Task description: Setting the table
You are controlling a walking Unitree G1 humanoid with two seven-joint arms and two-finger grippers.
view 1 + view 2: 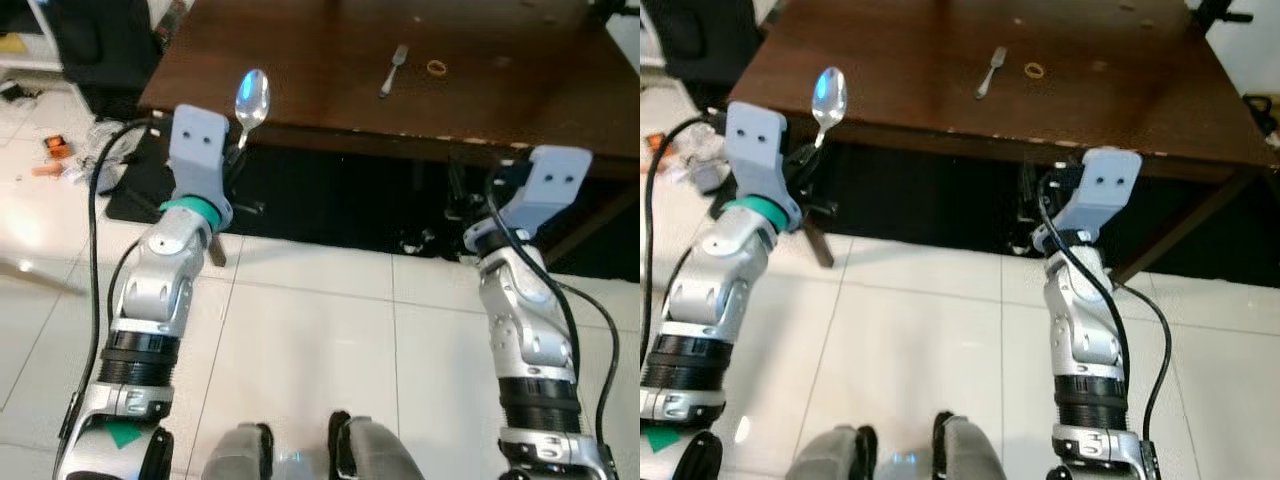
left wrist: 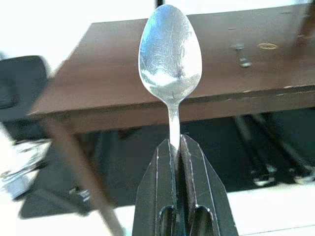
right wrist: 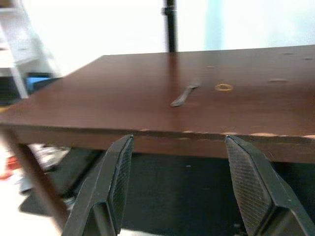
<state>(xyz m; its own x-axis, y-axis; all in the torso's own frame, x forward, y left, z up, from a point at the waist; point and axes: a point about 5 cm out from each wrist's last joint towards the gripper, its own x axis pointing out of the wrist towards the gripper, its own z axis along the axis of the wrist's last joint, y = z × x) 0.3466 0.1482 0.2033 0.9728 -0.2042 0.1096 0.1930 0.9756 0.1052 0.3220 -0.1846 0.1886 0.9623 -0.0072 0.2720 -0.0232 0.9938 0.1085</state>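
**Spoon held short of the worktop, fork already down**

Pale floor tiles (image 1: 330,330) stretch under you up to a dark brown worktop (image 1: 330,50), and that worktop is your landmark for everything below.

Off its left corner, on the floor, you have a clutter of cables and small orange items (image 1: 55,150).

Your left end effector (image 2: 176,147) sits just short of the worktop's near edge, close to the left corner. Its two fingers are pinched narrow on the handle of a spoon (image 1: 251,100), which stands upright with the bowl uppermost; from the head camera the bowl overlaps the worktop's edge.

On the worktop, well in from the near edge and roughly mid-width, a fork (image 1: 394,70) lies flat. Just beside it to the right is a small yellowish ring (image 1: 437,68), apart from the fork.

Your right end effector (image 3: 177,182) hovers in front of the near edge toward the worktop's right side. Its fingers (image 3: 115,182) are spread wide with nothing between them.
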